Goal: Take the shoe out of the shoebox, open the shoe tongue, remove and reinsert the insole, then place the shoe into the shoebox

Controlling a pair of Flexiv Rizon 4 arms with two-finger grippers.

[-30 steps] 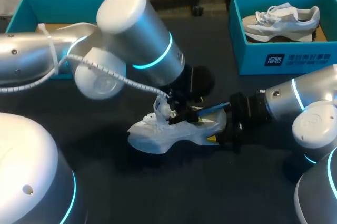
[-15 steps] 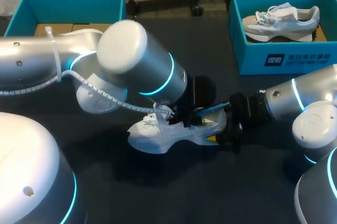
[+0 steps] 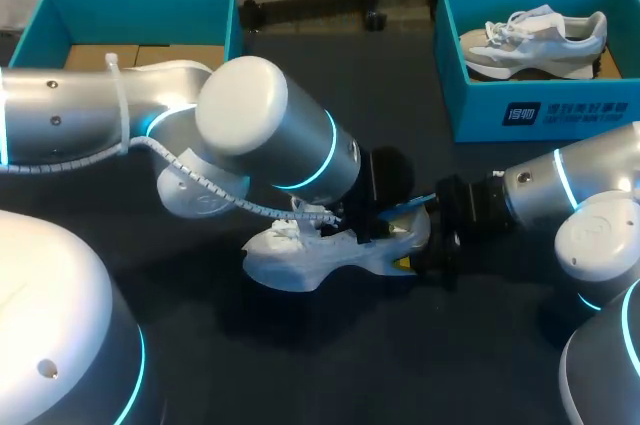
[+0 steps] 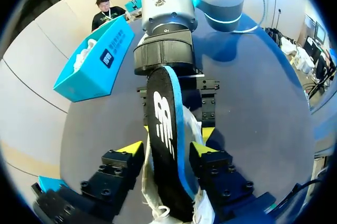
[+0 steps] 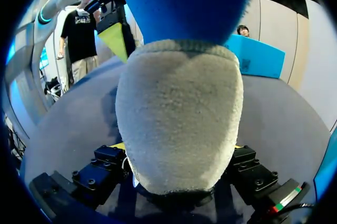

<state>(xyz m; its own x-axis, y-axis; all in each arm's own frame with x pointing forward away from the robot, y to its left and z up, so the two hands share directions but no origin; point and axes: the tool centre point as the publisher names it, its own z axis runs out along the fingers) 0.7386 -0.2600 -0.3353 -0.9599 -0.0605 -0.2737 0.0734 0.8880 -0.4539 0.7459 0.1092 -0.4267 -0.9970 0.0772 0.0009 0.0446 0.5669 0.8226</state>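
A white shoe lies on the dark table, toe toward my left. Its black insole with a blue edge stands up out of the opening; its blue end shows above the heel. My left gripper straddles the opening from above. Its yellow fingertips press the white collar from both sides, with the insole between them. My right gripper is shut on the shoe's heel from behind. The grey suede heel fills the space between its fingers.
At the back right stands a teal shoebox with a second white and beige shoe in it. Another teal box with a cardboard floor stands at the back left, partly behind my left arm.
My left arm has swung lower and to the right over the shoe, and its fingers have drawn closer together around the opening. The right arm and the shoe have stayed put.
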